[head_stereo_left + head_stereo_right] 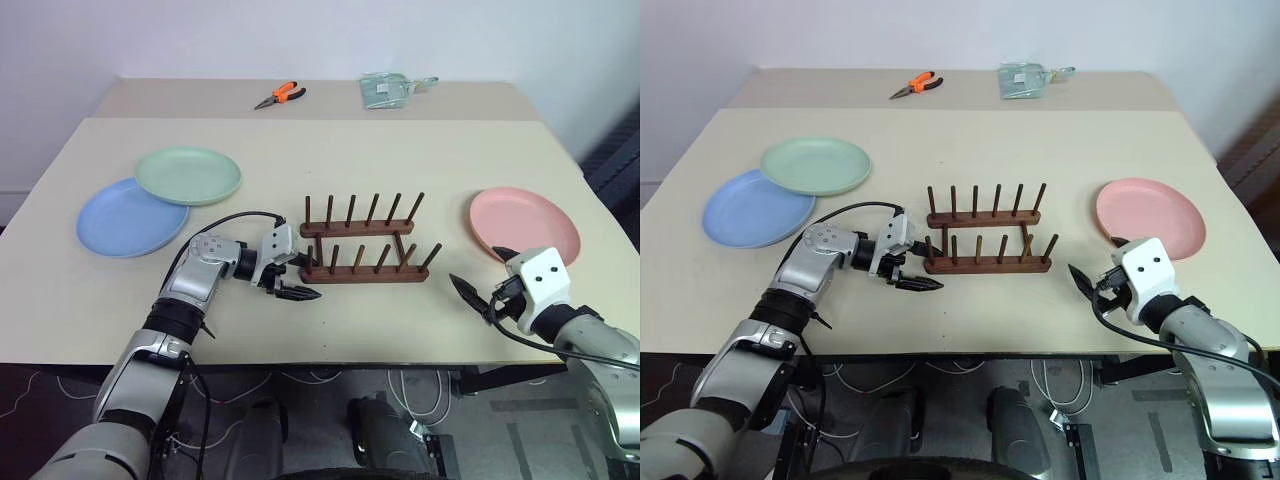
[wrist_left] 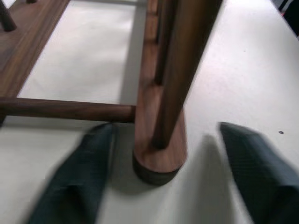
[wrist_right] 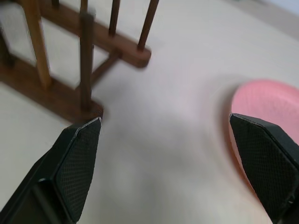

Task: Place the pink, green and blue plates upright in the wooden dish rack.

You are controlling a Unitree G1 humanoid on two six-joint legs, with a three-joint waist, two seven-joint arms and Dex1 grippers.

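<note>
The wooden dish rack [image 1: 365, 245] stands empty at the table's middle. The green plate [image 1: 188, 175] lies flat at the far left, overlapping the blue plate [image 1: 125, 218] beside it. The pink plate [image 1: 525, 222] lies flat to the rack's right. My left gripper [image 1: 303, 277] is open at the rack's left end, and its fingers [image 2: 74, 182] straddle the rounded tip of the near rail [image 2: 159, 158] without gripping it. My right gripper [image 1: 485, 272] is open with nothing in it, low near the front edge, between the rack and the pink plate [image 3: 266, 102].
Orange-handled pliers [image 1: 280, 95] and a clear plastic packet [image 1: 385, 90] lie on the far table section. The table's front edge [image 1: 330, 358] runs nearer to me than both grippers. Bare tabletop lies between the rack and each group of plates.
</note>
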